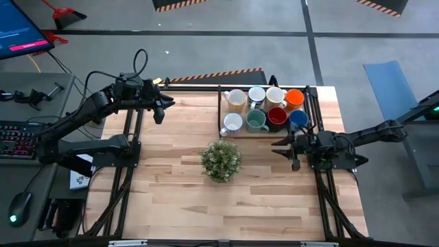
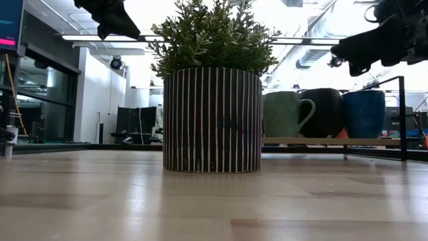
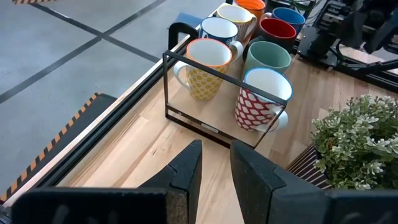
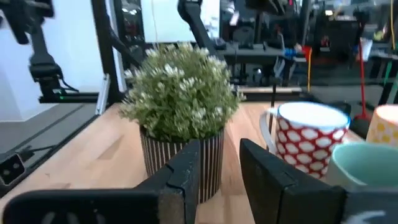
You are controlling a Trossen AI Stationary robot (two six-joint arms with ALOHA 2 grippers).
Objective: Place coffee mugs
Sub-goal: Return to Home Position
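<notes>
The left gripper [image 1: 162, 108] hangs over the far edge of the desk [image 1: 171, 192], its fingers a small gap apart and holding nothing. A potted plant [image 1: 221, 160] stands mid-desk, and behind it all 8 mugs [image 1: 256, 121] sit in 2 rows of 4 on a low black-framed shelf [image 1: 219, 110], the red-patterned mug [image 1: 232, 123] at the front left. The right gripper [image 1: 291, 147] hovers just in front of the shelf near the blue mug [image 1: 298, 119], its fingers also slightly apart and empty.
</notes>
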